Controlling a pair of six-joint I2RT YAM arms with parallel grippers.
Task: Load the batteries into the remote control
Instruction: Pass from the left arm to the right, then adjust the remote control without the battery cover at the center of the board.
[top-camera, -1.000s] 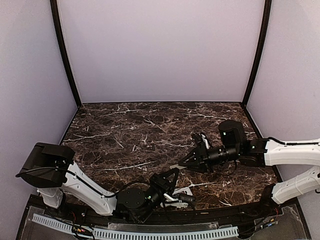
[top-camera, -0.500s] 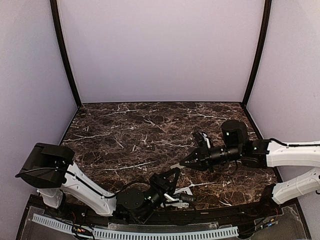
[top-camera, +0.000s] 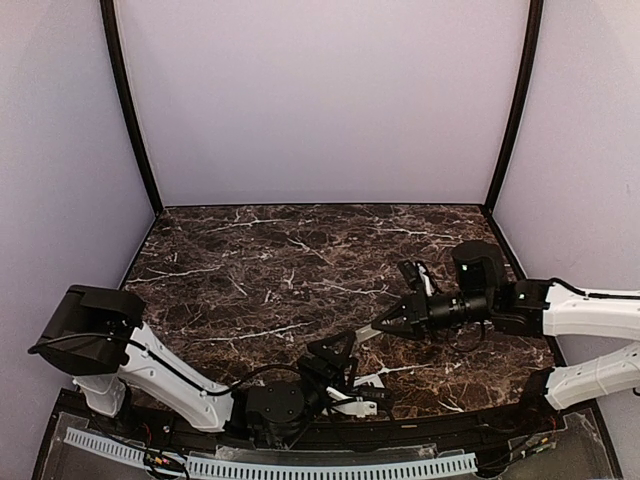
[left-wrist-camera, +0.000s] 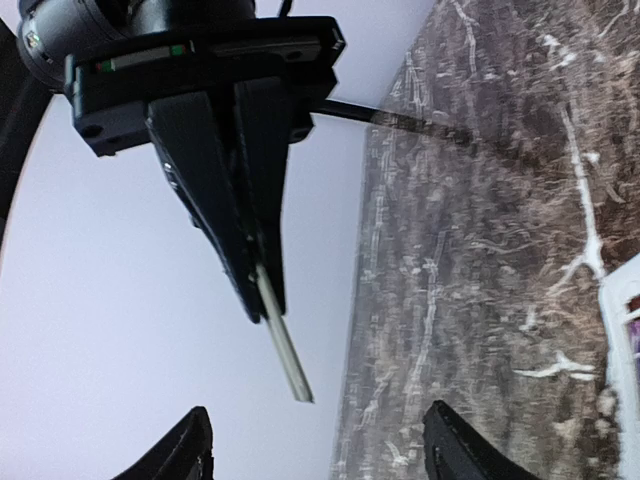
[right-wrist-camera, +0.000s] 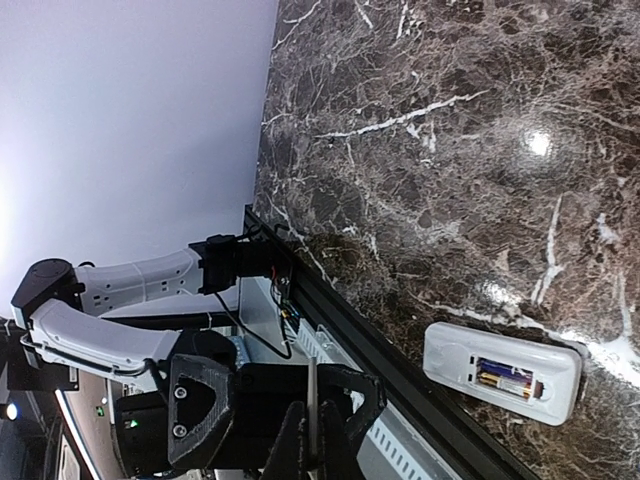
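The white remote control (right-wrist-camera: 503, 372) lies back up near the table's front edge, its compartment uncovered with the batteries (right-wrist-camera: 508, 376) lying inside. My right gripper (top-camera: 383, 325) hovers just beyond it, shut on a thin flat grey piece (top-camera: 365, 333), which appears edge-on in the left wrist view as the grey piece (left-wrist-camera: 283, 345) sticking out of the right gripper (left-wrist-camera: 268, 300). My left gripper (top-camera: 335, 352) sits below and in front of that piece, open, its fingertips (left-wrist-camera: 190, 445) wide apart with nothing between them. It partly hides the remote control (top-camera: 368, 381) from above.
A black rail (right-wrist-camera: 400, 370) and a slotted white cable duct (top-camera: 300, 468) run along the table's near edge. The marble tabletop (top-camera: 260, 260) stretches back to the pale walls. The left arm's base (top-camera: 90, 335) stands at the front left.
My left gripper has opened and let go of the flat grey piece. My right gripper has shut on that piece and drawn slightly to the right with it.
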